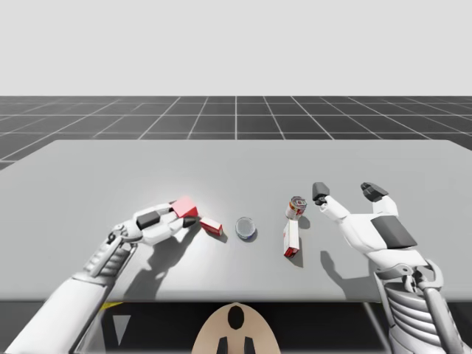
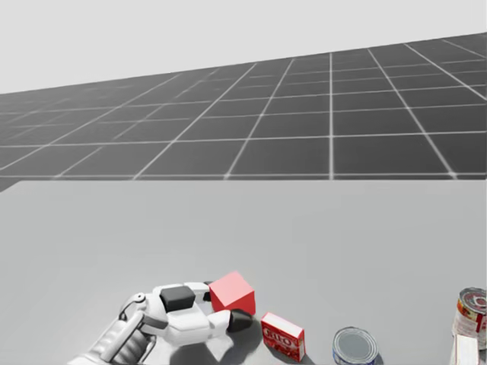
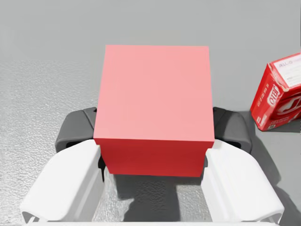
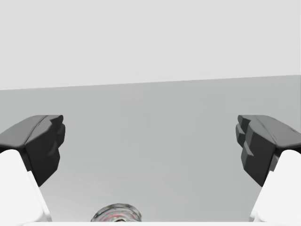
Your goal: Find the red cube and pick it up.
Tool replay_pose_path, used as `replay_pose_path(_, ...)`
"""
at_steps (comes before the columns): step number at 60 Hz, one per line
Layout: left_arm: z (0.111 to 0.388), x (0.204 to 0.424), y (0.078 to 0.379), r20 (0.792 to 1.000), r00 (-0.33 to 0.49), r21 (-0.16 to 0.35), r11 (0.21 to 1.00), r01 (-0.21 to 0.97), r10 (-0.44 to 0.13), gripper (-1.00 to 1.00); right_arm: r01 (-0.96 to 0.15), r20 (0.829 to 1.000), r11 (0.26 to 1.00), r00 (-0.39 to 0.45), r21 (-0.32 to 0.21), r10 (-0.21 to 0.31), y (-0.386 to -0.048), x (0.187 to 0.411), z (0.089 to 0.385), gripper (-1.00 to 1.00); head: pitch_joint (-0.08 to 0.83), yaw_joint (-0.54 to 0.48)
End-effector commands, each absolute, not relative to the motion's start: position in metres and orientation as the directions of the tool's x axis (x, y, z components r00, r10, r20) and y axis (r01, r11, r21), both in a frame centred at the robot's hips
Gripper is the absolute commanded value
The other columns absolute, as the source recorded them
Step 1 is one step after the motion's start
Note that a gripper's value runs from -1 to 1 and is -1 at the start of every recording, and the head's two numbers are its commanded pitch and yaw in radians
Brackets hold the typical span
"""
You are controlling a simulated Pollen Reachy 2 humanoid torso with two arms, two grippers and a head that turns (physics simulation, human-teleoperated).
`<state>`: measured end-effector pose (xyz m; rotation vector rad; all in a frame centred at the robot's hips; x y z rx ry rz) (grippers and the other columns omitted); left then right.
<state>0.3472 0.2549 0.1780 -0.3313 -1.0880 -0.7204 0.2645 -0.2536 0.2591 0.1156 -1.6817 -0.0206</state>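
Note:
The red cube (image 1: 184, 206) (image 2: 231, 293) (image 3: 155, 108) sits between the fingers of my left gripper (image 1: 188, 214) (image 2: 228, 312) (image 3: 153, 129), at the left of the grey table (image 1: 88, 177). Both dark pads (image 3: 75, 129) press on its two sides, so the gripper is shut on it. A shadow lies on the table under the cube. My right gripper (image 1: 346, 192) (image 4: 150, 146) hovers open over the table's right side, with nothing between its fingers.
A small red box (image 1: 212, 226) (image 2: 282, 335) (image 3: 280, 92) lies just right of the cube. Further right are a flat round silver tin (image 1: 246, 228) (image 2: 354, 346), a red-and-white can (image 1: 297, 207) (image 2: 472, 306) (image 4: 116, 214) and a red-and-white box (image 1: 291, 238) lying down.

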Motion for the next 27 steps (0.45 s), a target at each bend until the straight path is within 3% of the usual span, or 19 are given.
replay_pose_path(1, 0.222, 0.346, 0.261, 0.904, 0.166, 0.204, 0.740, 0.641, -0.393, 1.00, -0.064, 0.989, 0.994, -0.108, 0.091, -0.098, -0.253, 0.265, 0.259, -1.00, 0.306, 0.25)
replay_pose_path(17, 0.304, 0.332, 0.267, 0.933, 0.003, 0.297, 0.772, 0.562, -0.361, 1.00, -0.062, 0.988, 0.993, -0.106, 0.103, -0.109, -0.255, 0.265, 0.260, -1.00, 0.304, 0.25)
replay_pose_path(27, 0.366, 0.315, 0.262, 0.928, -0.152, 0.370, 0.789, 0.491, -0.340, 1.00, -0.057, 0.989, 0.993, -0.105, 0.102, -0.108, -0.256, 0.266, 0.260, -1.00, 0.304, 0.24)
